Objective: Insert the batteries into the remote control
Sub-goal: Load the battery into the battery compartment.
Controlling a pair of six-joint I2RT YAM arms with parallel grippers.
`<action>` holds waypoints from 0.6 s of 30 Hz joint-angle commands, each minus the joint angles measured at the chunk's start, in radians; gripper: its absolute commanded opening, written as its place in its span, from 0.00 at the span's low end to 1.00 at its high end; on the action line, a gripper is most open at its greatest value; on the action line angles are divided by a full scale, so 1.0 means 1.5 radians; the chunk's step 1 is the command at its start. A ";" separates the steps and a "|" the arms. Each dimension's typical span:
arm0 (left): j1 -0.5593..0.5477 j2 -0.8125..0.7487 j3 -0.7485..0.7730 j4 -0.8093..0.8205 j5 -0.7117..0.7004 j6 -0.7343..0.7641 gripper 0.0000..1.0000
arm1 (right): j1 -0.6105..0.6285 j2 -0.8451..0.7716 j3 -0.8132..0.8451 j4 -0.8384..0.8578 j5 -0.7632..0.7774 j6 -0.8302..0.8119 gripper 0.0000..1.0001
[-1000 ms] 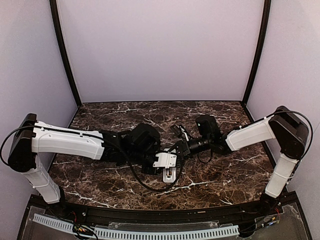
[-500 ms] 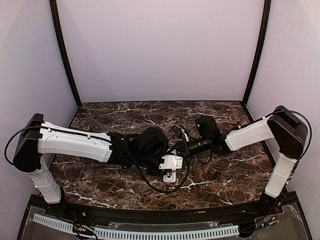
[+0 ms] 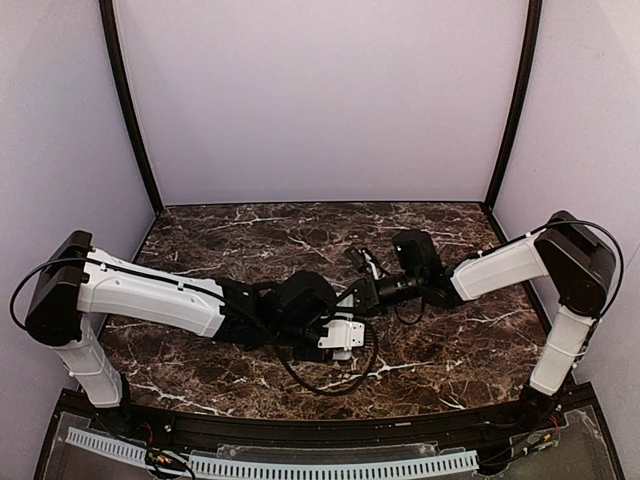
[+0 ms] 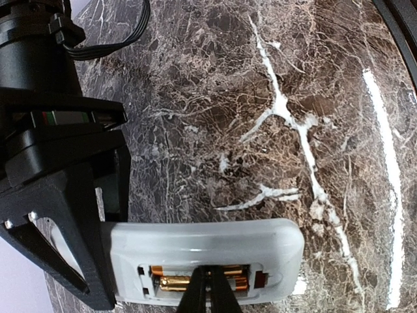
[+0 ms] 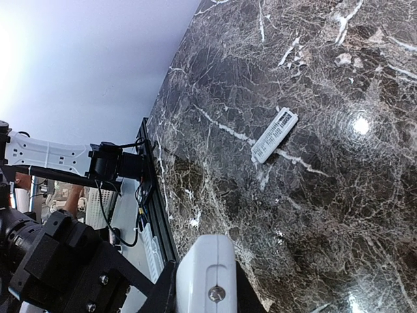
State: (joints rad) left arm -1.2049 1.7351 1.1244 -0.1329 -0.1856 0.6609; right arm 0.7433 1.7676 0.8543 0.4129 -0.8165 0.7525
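Observation:
The white remote control is held off the table with its back up. Its open recess holds gold batteries. My left gripper is shut, its closed tips pressing into the recess on the batteries. My right gripper is shut on one end of the remote; its black fingers show at the left of the left wrist view. In the top view both grippers meet at the table's middle, left and right, and the remote is mostly hidden under them.
A smaller flat white plastic piece lies on the dark marble table, apart from the remote. Black cables loop from the left wrist near the front edge. Pale walls enclose the table on three sides.
My left arm has shifted only slightly and its wrist has sunk a little over the remote. The right arm has hardly moved.

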 commanded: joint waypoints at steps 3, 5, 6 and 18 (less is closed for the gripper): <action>0.007 -0.030 -0.043 0.031 -0.039 -0.022 0.05 | 0.007 -0.043 0.012 0.115 -0.092 0.034 0.00; 0.007 -0.054 -0.046 0.050 -0.049 -0.030 0.06 | 0.003 -0.045 0.007 0.114 -0.089 0.029 0.00; 0.007 -0.070 -0.047 0.061 -0.058 -0.033 0.07 | 0.001 -0.047 0.005 0.110 -0.087 0.026 0.00; 0.013 -0.239 -0.144 0.193 -0.080 -0.196 0.51 | -0.024 -0.093 -0.010 0.086 -0.072 -0.007 0.00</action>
State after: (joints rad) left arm -1.1973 1.4487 0.9585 0.0834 -0.2855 0.4992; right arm 0.7158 1.6676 0.8513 0.4992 -0.9028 0.7589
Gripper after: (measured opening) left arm 0.458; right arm 0.189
